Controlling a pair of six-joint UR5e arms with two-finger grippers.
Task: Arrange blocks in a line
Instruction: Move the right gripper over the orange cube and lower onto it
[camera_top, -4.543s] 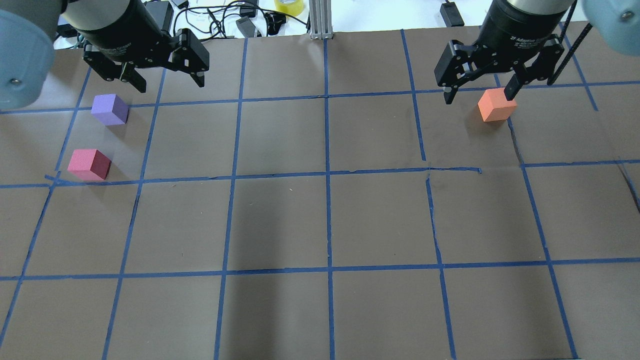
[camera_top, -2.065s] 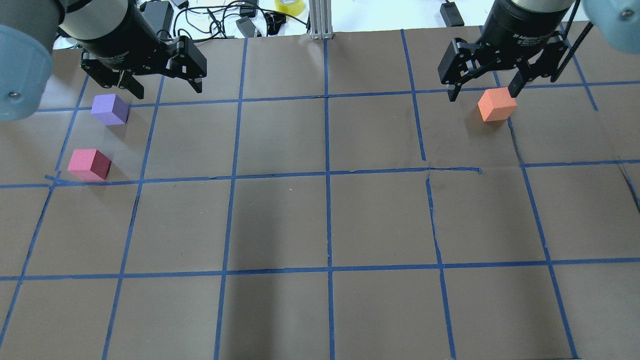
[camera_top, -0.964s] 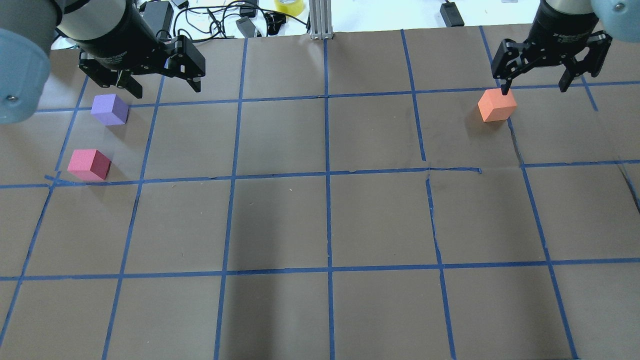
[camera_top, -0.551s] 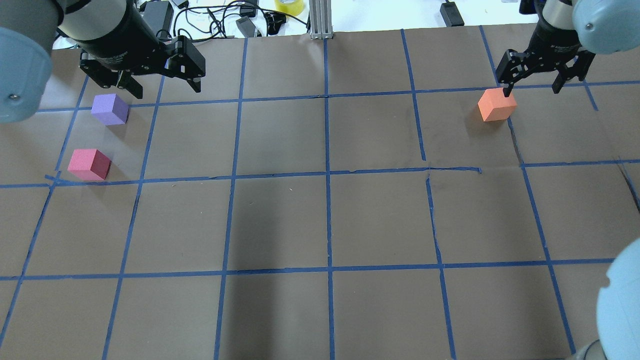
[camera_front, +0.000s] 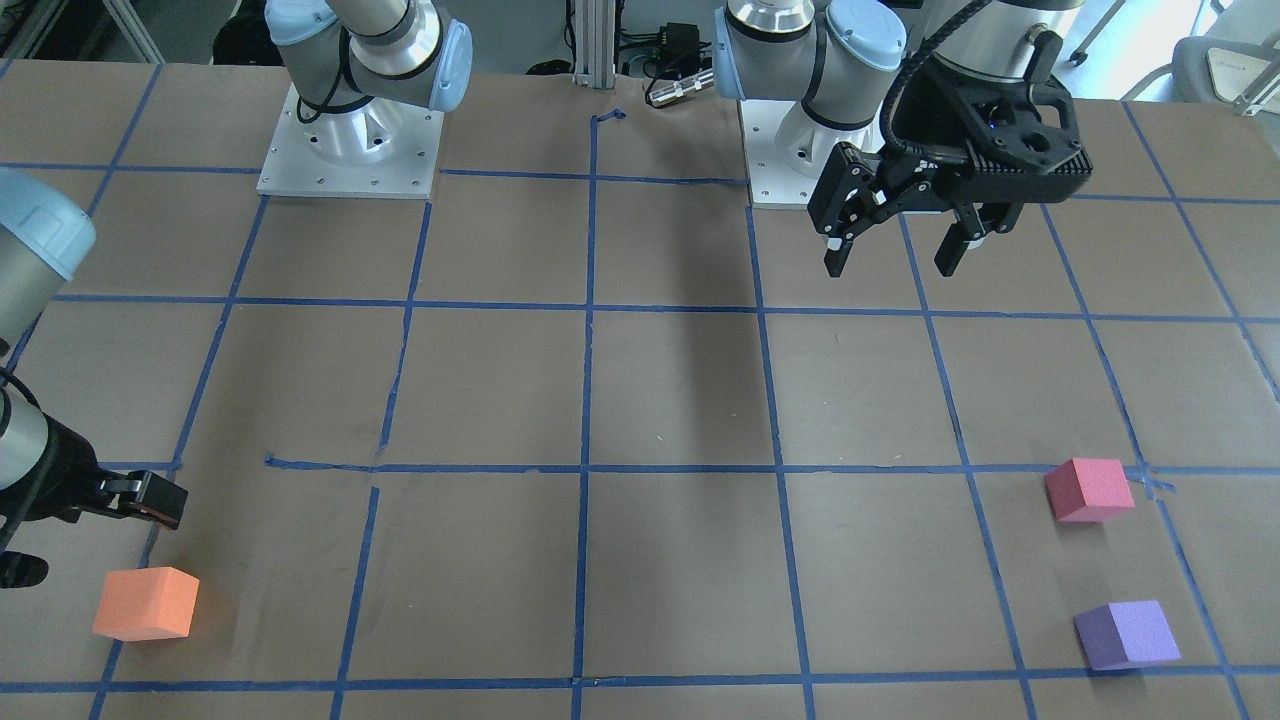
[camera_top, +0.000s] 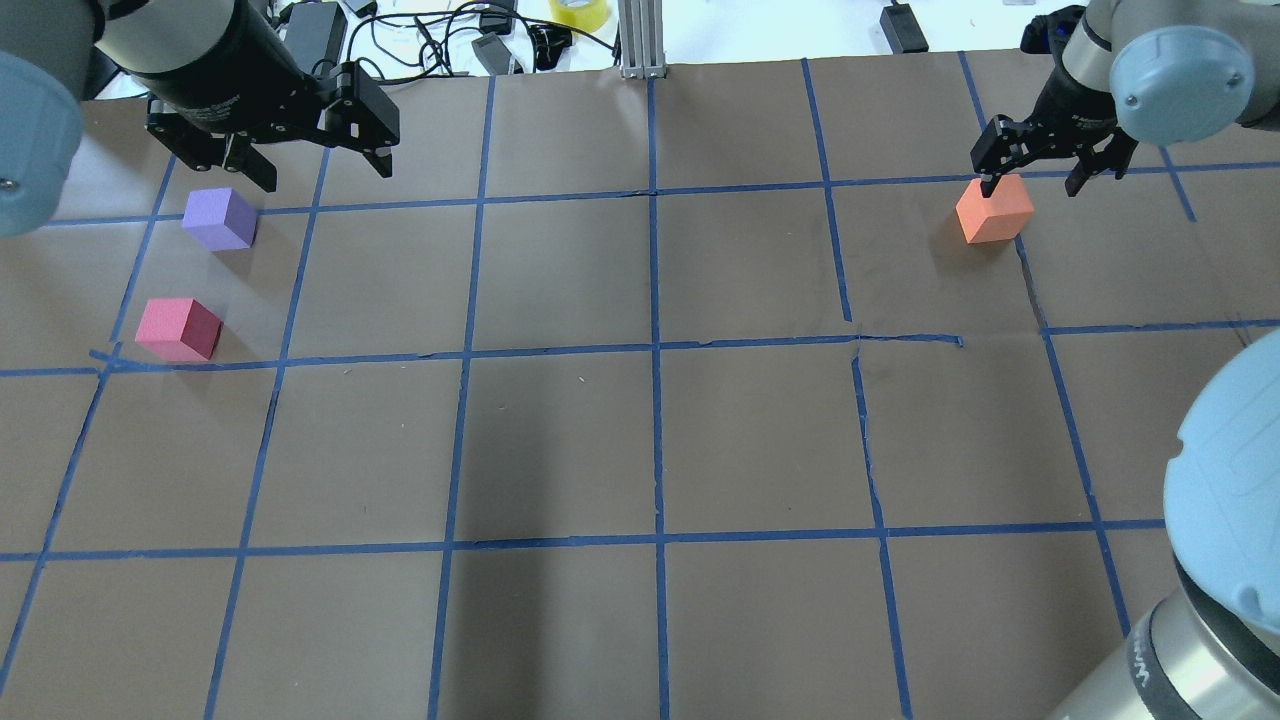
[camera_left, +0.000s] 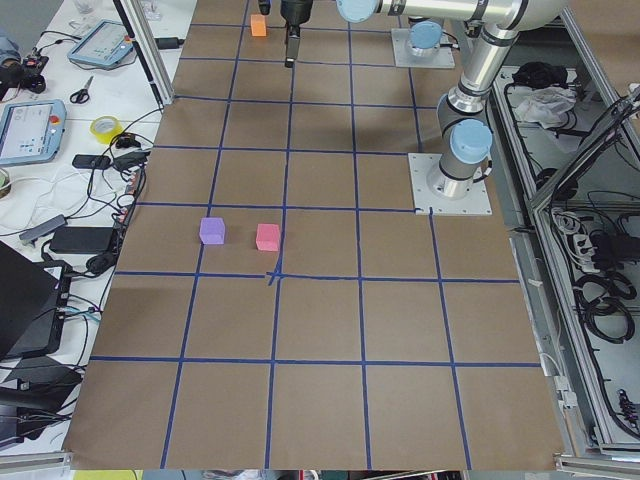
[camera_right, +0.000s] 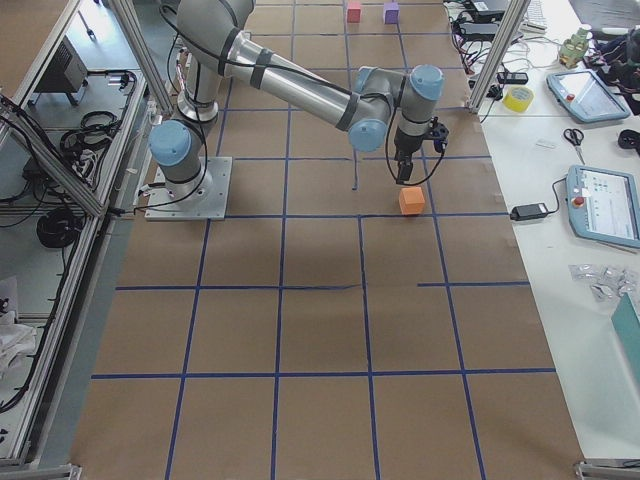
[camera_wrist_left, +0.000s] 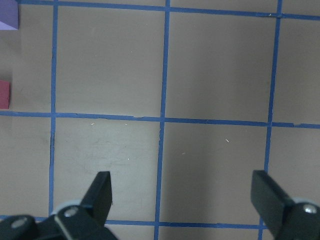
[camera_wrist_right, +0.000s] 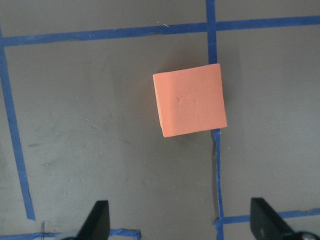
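The orange block (camera_top: 993, 210) sits on the brown table at the far right; the right wrist view shows it (camera_wrist_right: 190, 100) ahead of the fingers, not between them. My right gripper (camera_top: 1030, 186) hovers open and empty just beyond it. The purple block (camera_top: 220, 218) and the pinkish-red block (camera_top: 178, 329) sit apart at the far left. My left gripper (camera_top: 322, 172) is open and empty, raised beyond and to the right of the purple block. Its wrist view (camera_wrist_left: 184, 195) shows bare table, with both blocks cut off at the left edge.
Blue tape lines grid the table. Cables, a yellow tape roll (camera_top: 578, 12) and an aluminium post (camera_top: 640, 35) lie past the far edge. My right arm's elbow (camera_top: 1230, 500) fills the near right corner. Both arm bases (camera_front: 350, 140) stand at my side.
My right gripper has come down toward the orange block, swung right, then come back over it, and its elbow has entered at the near right. My left gripper shifted slightly left. The blocks have not moved.
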